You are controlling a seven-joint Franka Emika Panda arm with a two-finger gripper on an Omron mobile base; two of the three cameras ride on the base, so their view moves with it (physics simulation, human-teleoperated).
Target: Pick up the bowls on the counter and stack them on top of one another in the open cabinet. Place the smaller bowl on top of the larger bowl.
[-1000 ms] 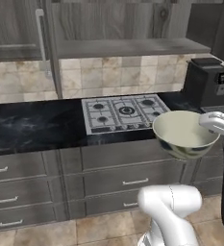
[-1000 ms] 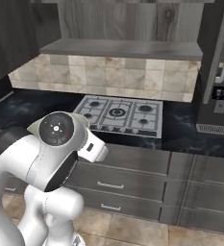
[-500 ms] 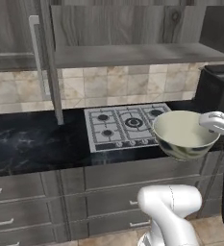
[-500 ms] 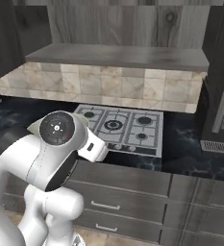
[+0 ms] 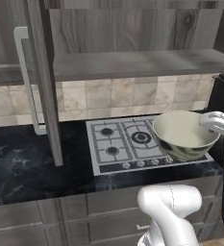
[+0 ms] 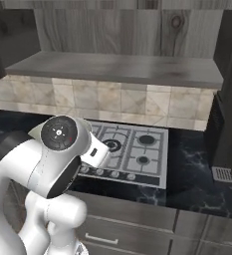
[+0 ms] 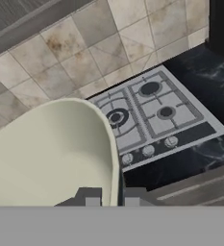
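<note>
One larger bowl [image 5: 185,135] riding upright above the steel gas hob [image 5: 142,143], rim pinched between the gripper [image 7: 108,196] fingers at its right edge; sitting below the open cabinet's shelf [image 5: 137,63], needing lifting up and forward.

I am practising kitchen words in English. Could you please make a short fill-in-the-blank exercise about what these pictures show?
1. The gripper holds the larger bowl by its ____.
2. The bowl hangs in the air above the steel gas ____, not resting on it.
3. The shelf of the open cabinet has ____ bowls on it.
4. The cabinet door has a long silver bar ____.

Missing words: rim; hob; no; handle
</note>
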